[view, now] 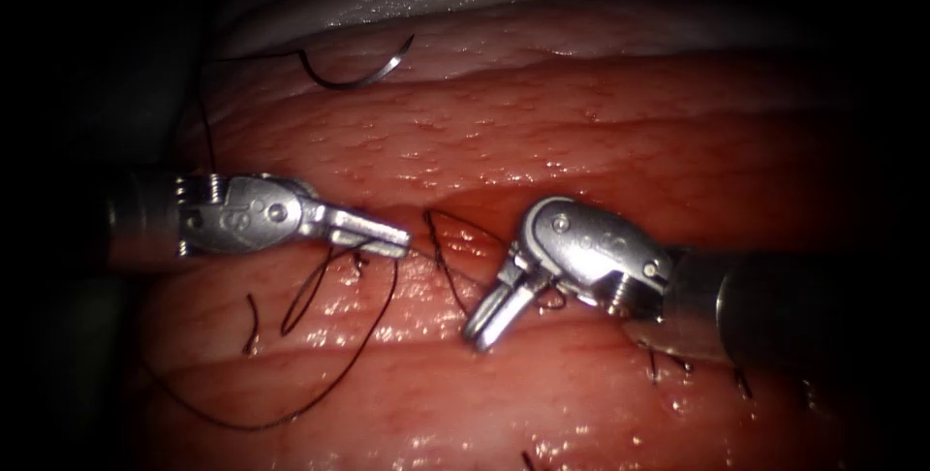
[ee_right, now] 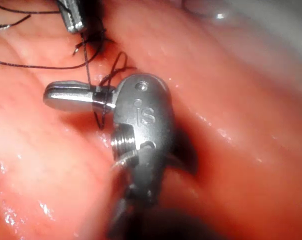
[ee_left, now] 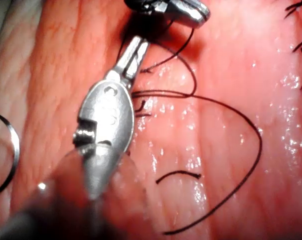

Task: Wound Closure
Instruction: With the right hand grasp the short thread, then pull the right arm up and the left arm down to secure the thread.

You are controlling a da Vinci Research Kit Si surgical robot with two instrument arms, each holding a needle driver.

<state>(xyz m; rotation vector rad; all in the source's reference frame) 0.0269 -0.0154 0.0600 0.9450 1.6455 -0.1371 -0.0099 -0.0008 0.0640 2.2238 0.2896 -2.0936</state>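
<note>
**Needle lying free on the tissue**

Needle: I see it resting loose on the tissue, far side, left of the cut, held by nothing. Thread: loops across the near tissue. Left end effector: jaws together on the thread. Right end effector: jaws together, holding nothing I can see.

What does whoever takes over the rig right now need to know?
Left end effector: jaws shut, apparently on the thread, which runs taut from its tip toward the right tool.
Right end effector: jaws shut, holding nothing that I can see; thread crosses its jaw base.
Needle: free, lying on the tissue far above the left tool, not in the tissue.
Done: thread passes through the tissue between the tools.
Left: a long slack loop lies loose below the left tool; thread uncut from the needle.
</note>
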